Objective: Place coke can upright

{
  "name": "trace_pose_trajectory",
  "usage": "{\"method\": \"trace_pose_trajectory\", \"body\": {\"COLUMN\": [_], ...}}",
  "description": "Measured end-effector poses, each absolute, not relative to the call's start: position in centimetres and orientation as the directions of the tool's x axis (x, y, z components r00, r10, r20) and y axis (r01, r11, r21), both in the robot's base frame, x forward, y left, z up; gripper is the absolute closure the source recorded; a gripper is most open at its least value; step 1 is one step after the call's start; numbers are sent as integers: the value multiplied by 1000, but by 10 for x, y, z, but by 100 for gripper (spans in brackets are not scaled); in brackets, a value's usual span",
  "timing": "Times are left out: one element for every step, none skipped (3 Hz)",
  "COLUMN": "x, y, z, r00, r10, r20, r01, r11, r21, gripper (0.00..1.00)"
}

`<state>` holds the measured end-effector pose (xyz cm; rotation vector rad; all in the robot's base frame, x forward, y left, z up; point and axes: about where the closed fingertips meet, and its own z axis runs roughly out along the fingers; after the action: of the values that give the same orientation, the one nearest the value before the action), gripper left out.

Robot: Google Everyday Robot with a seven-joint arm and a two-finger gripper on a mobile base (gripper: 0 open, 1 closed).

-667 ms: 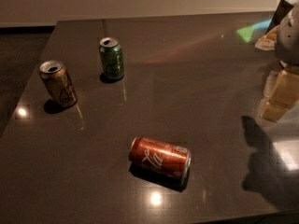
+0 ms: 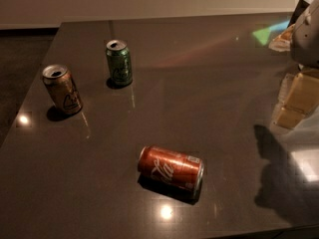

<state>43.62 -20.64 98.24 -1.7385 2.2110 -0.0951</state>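
The coke can (image 2: 171, 168) lies on its side on the dark table (image 2: 209, 83), near the front edge and a little left of the middle. It is red with white script and a small white label patch. Its silver end points right and toward the front. My gripper (image 2: 298, 99) shows as pale tan parts at the right edge of the camera view, under a grey-white arm part (image 2: 306, 34). It hangs above the table, well to the right of the coke can and farther back, and holds nothing that I can see. Its shadow (image 2: 279, 173) falls on the table to the right of the can.
A green can (image 2: 119, 62) stands upright at the back left. A golden-brown can (image 2: 62, 89) stands upright to its left, near the table's left edge. A finger of my gripper shows at the far right. Lamp glare spots dot the glossy tabletop.
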Motion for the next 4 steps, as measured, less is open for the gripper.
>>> {"method": "trace_pose_trajectory", "body": {"x": [426, 408, 394, 385], "y": [-177, -137, -100, -73], "z": [990, 988, 972, 946], "r00": [-156, -93, -51, -31], "r10": [-958, -961, -970, -981], "r20": [-241, -260, -239, -191], "r01": [-943, -958, -971, -978], "r11": [217, 158, 104, 69], "r21": [-254, -240, -214, -196], "gripper": [0, 0, 0, 0]}}
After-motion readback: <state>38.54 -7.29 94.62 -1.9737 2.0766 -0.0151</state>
